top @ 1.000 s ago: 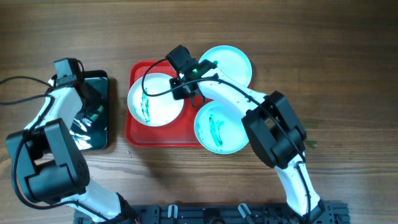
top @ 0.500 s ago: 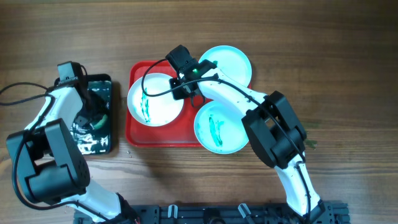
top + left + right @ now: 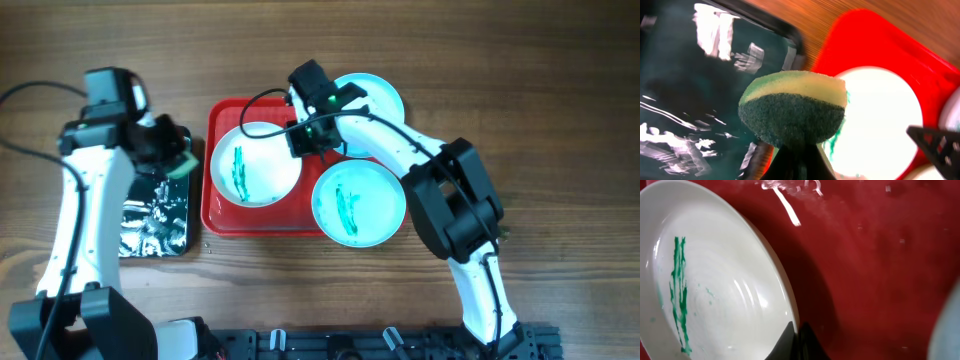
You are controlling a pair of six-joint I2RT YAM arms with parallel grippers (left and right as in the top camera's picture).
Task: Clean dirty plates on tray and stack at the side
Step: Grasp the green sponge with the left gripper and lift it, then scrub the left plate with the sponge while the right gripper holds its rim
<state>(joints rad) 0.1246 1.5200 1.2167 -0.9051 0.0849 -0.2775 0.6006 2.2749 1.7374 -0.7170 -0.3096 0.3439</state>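
Large red tray (image 3: 222, 218), rounded corners, raised rim, flat on the wood. The white plate (image 3: 252, 165) sits in its left half with a green streak, right edge raised. The smeared turquoise plate (image 3: 358, 203) overhangs the lower right corner. The clean turquoise plate (image 3: 378, 96) overlaps the upper right corner.

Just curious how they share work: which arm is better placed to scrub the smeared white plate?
The left: the left gripper holds the sponge near the white plate, while the right gripper pinches that plate's rim.

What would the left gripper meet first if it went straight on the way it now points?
Probably the rim of the black tray, beside the red tray, with the held sponge touching first; depth is unclear.
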